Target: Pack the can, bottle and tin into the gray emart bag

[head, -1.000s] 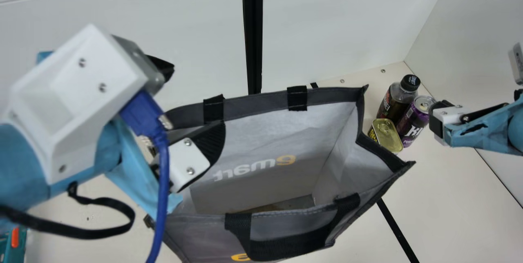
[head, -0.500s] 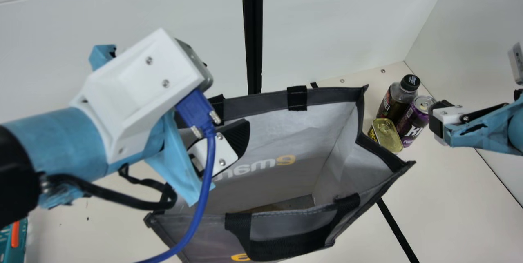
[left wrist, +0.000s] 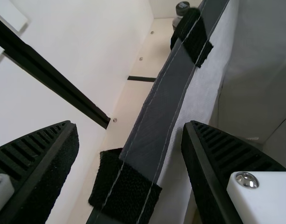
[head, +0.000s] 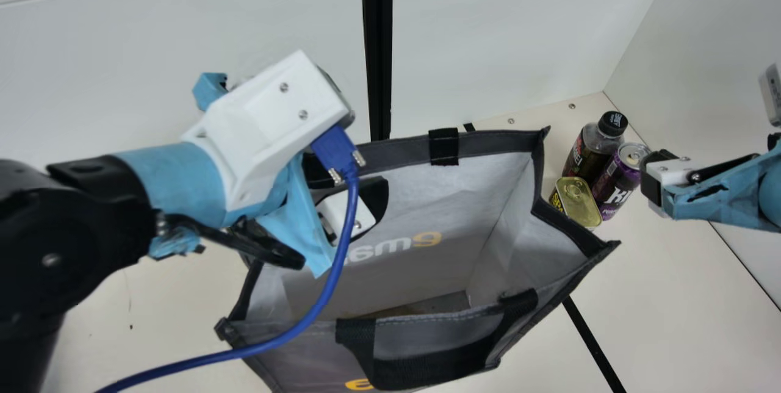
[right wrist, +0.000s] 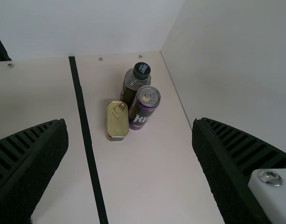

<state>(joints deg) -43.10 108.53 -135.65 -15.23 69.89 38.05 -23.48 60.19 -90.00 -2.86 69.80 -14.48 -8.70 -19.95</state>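
Gray fabric emart bag (head: 427, 335) with black straps and a pale lining is standing open on the cream table (head: 677, 295). Left gripper (head: 376, 202) is hanging over the bag's far rim, its two fingers apart; in the left wrist view they are straddling the gray rim (left wrist: 154, 112) near a black strap patch (left wrist: 126, 186), one on the inner side, one on the outer, not clamping it. Right gripper (head: 651, 178) is hovering near the items, fingers apart and holding nothing. All three items are sitting outside the bag, beyond its right end: the clear plastic bottle (head: 589, 152) with dark contents and black cap is standing upright, the purple-and-black metal can (head: 617, 182) is standing upright just beside it, and the flat gold rectangular tin (head: 578, 201) with a pull ring is sitting beside both. Blue cable (head: 326, 295) is trailing from the left wrist across the bag's opening.
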